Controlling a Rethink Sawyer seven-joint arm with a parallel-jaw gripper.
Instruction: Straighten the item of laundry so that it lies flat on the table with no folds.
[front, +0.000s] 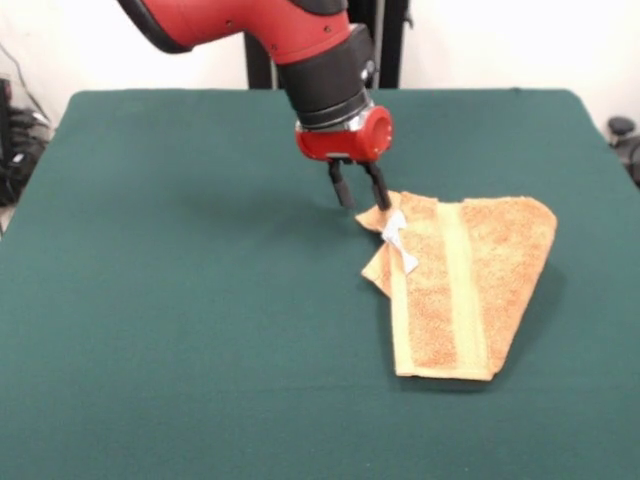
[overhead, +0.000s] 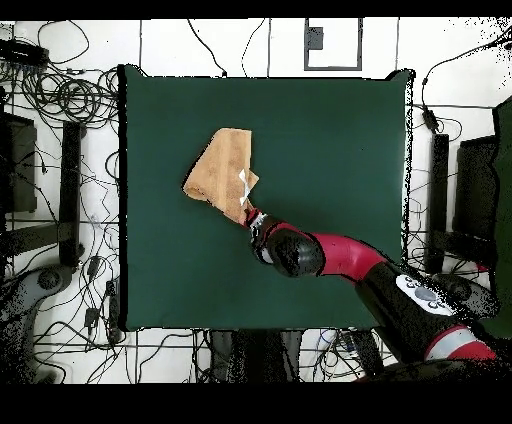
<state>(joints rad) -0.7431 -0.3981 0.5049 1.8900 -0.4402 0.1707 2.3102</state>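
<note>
The tan-orange towel lies folded over on the dark green table, right of the middle, with its pale border band running down it and its white tag at the left corner. My gripper hangs low over the table at that corner, its fingers apart, and one fingertip touches the towel's tip. In the overhead view the towel is a folded wedge on the table, with the gripper at its lower corner by the tag.
The red and black arm reaches in from the bottom right in the overhead view. Cables and stands lie on the floor round the table. Green cloth stretches wide to the left of the towel in the front view.
</note>
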